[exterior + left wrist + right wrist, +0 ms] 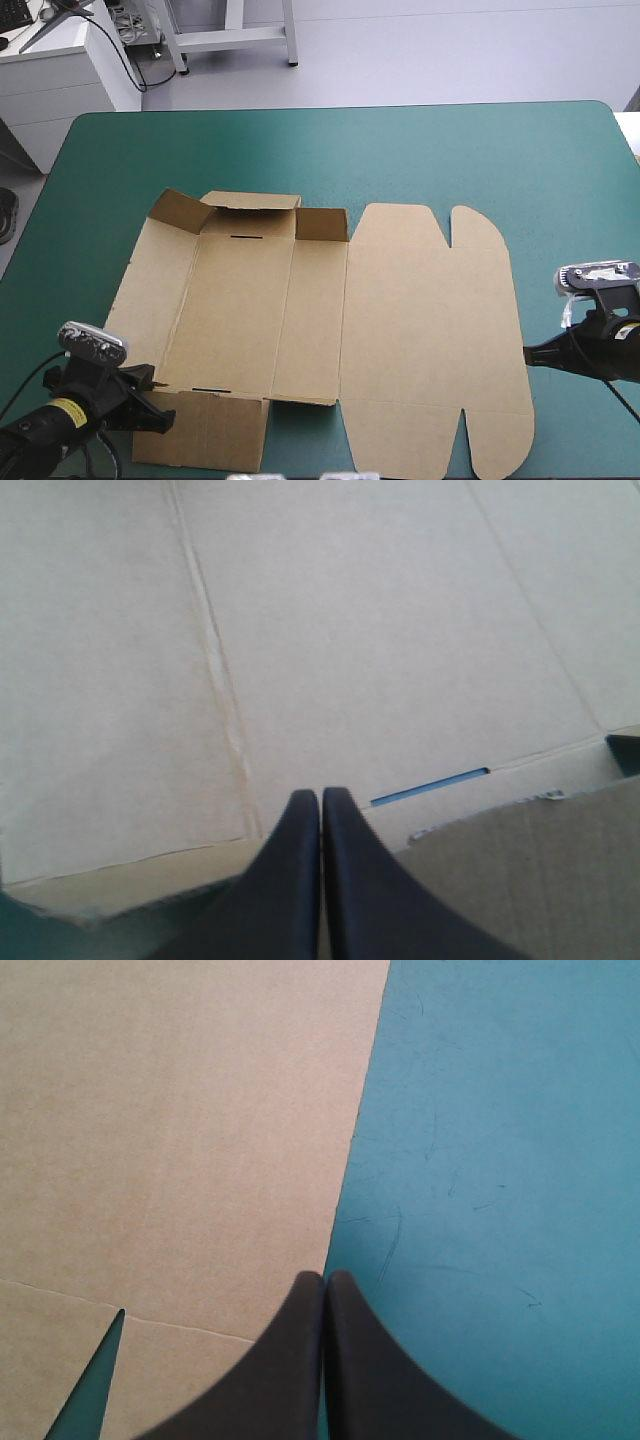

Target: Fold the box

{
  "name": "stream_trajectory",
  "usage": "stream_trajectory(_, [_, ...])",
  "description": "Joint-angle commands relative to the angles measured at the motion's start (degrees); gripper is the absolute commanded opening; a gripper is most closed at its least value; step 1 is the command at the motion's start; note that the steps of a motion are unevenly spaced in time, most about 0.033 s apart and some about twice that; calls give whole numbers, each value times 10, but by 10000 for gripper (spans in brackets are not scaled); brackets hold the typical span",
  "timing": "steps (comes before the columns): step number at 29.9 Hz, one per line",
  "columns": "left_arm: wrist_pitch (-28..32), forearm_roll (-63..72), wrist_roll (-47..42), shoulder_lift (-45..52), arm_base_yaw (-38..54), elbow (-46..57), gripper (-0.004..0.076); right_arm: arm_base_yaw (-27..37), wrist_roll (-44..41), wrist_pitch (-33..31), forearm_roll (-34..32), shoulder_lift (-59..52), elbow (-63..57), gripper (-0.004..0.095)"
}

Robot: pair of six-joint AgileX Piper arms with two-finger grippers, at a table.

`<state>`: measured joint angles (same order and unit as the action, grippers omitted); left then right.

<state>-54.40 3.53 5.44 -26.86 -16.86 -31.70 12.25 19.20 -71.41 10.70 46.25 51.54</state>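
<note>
The table (pixel 470 150) has a teal-green cover with rounded far corners, and past it it's pale grey floor (pixel 450 50) with a white metal stand on it, pretty evenly lit. Off the far left corner there's a white cabinet (pixel 55 85) with a black cable (pixel 125 55) trailing down its side.

Bright even light, perhaps from overhead, thin shadow beneath box (pixel 400 320)

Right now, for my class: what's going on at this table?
Two robot arms are at a brown box, a cut sheet lying mostly flat on the teal-green cover. Only the far flaps on its left part stand up. The left gripper, shut, is over the near left corner; the right gripper, also shut, points at the right edge. Neither seems to hold the board.
</note>
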Motion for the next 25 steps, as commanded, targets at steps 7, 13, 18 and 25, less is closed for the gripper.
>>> stream_trajectory(7, [30,-27,-59,-225,-1,-181,-8,4,11,7,34,-3,12,-19])
stream_trajectory(13, [33,-23,-54,-361,31,-299,-8,4,15,7,68,-3,12,-19])
stream_trajectory(18, [16,83,14,-440,169,-390,-8,4,16,7,69,-3,12,-19])
stream_trajectory(25, [-79,273,179,-489,418,-434,-8,4,18,8,69,-3,12,-19])
